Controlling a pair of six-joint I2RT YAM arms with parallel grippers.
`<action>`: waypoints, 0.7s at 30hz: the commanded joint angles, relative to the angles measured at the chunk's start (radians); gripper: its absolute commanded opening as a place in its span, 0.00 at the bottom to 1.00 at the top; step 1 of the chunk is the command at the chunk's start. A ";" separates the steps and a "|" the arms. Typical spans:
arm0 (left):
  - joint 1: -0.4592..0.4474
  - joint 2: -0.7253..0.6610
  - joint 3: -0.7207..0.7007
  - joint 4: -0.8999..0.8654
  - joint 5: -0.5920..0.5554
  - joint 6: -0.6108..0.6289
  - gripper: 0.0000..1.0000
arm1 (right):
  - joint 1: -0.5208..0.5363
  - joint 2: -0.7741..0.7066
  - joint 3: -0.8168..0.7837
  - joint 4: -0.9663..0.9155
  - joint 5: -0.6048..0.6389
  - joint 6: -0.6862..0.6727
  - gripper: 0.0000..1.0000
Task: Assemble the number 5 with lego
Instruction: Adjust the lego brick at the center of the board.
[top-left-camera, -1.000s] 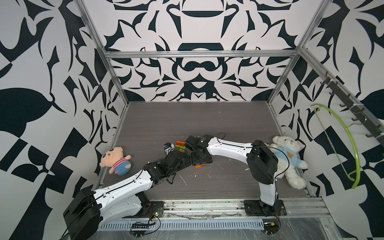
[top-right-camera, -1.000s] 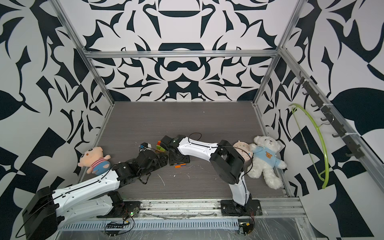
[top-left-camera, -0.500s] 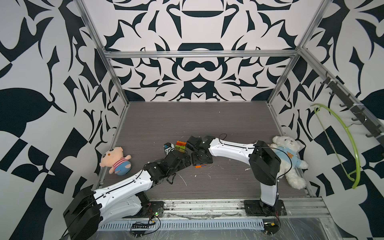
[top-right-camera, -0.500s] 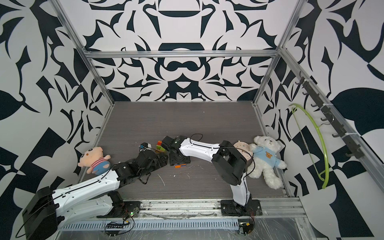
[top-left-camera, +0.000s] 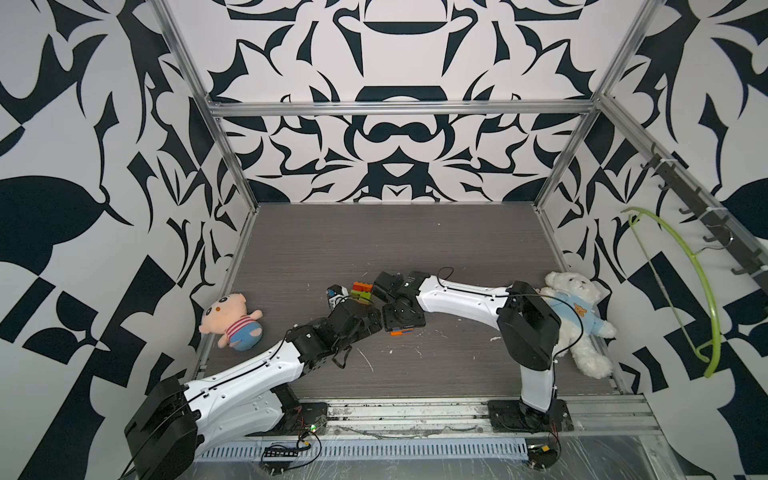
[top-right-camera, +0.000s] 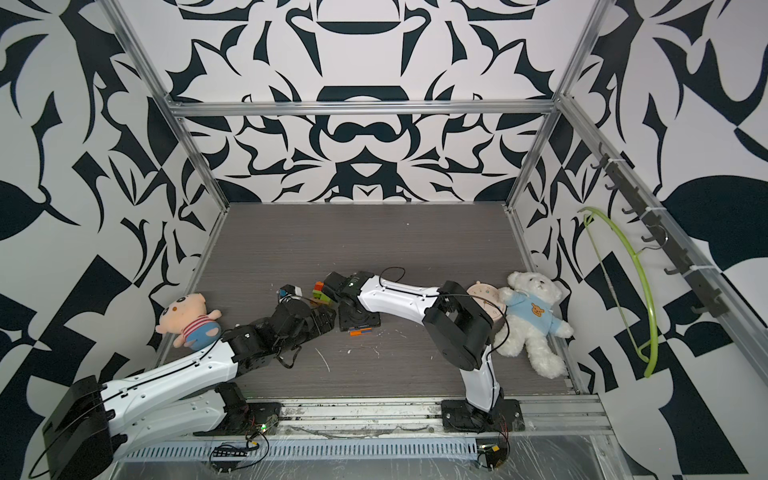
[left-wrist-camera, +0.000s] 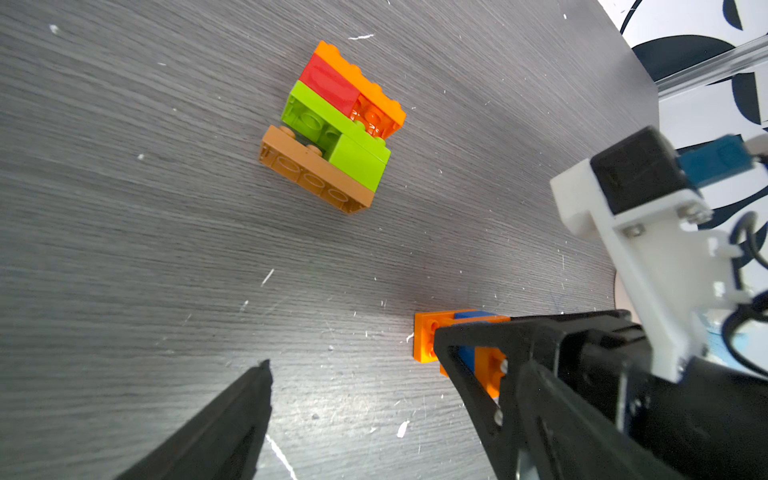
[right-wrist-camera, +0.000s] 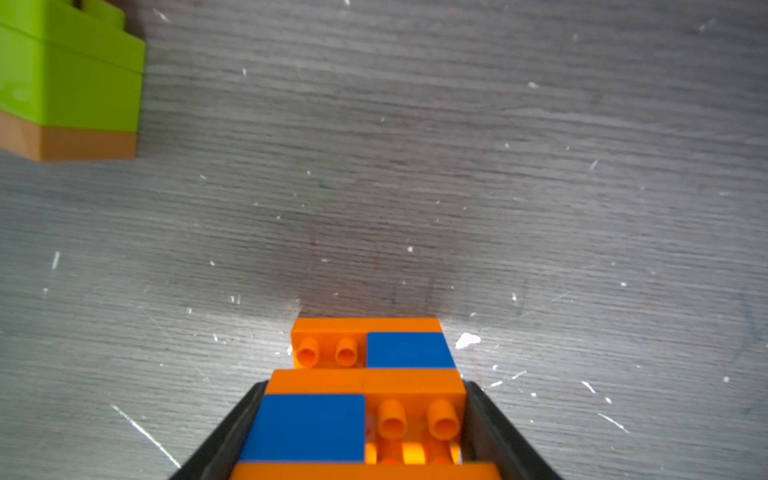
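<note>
Orange-and-blue lego (right-wrist-camera: 374, 378) sits clamped in the right tool (right-wrist-camera: 362, 399) (left tool (left-wrist-camera: 374, 361) gapes wide nearby).

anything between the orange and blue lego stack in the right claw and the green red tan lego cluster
Nothing visible: only bare grey tabletop lies between the orange-and-blue lego stack, gripped by the right claw, and the lime green, red and tan lego cluster. The open left claw hovers beside the stack.

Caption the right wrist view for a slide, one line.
Right gripper clamps an orange-and-blue lego piece over the grey table; a lime-and-tan brick stack lies apart nearby.
</note>
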 joint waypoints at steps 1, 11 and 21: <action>0.004 -0.006 -0.010 -0.005 -0.002 0.002 0.99 | 0.006 0.045 0.003 -0.024 -0.037 0.009 0.64; 0.004 -0.006 -0.015 -0.003 -0.003 0.001 0.99 | 0.005 0.061 0.012 -0.025 -0.047 0.007 0.64; 0.004 -0.010 -0.014 -0.004 -0.005 0.002 0.99 | 0.004 0.064 0.014 -0.025 -0.053 0.006 0.64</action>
